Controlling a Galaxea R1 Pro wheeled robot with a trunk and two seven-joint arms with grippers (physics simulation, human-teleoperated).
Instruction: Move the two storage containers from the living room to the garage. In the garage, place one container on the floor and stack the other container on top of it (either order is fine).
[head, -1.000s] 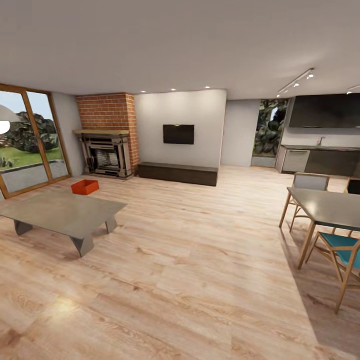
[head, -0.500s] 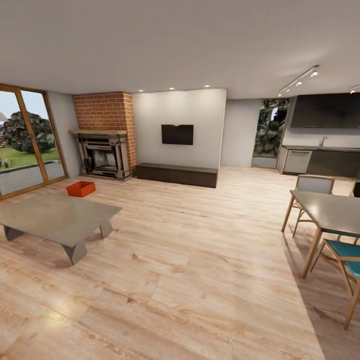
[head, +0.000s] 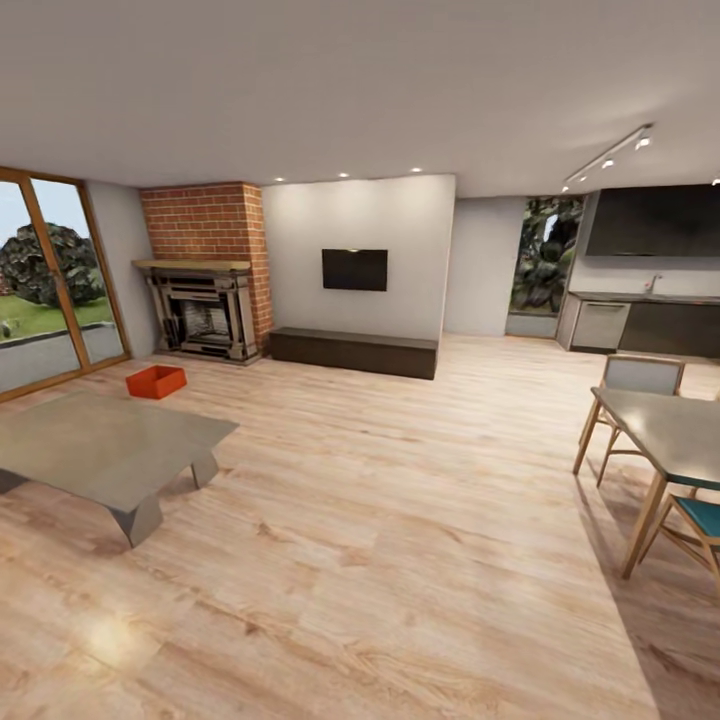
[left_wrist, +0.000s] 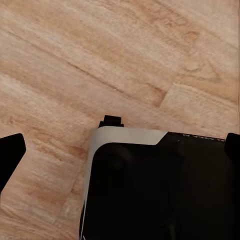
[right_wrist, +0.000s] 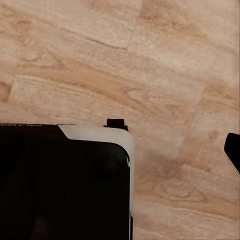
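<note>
Barely begun, I judge — one storage container (head: 156, 381) sits on the living room's wood floor (head: 400, 520) at mid-left of the frame, beyond the low table (head: 100, 445). Each hand's opening I cannot tell; nothing visibly carried.

You are seeing one storage container (head: 156, 381) far off and small by the fireplace (head: 205, 310), so its inside is too small to read. The coffee table (head: 100, 445) is running off the head view's edge, as are the dining table (head: 672, 432) and a teal chair (head: 697, 524). In each wrist view, dark tips, possibly fingers, are cut off at the edges.
</note>
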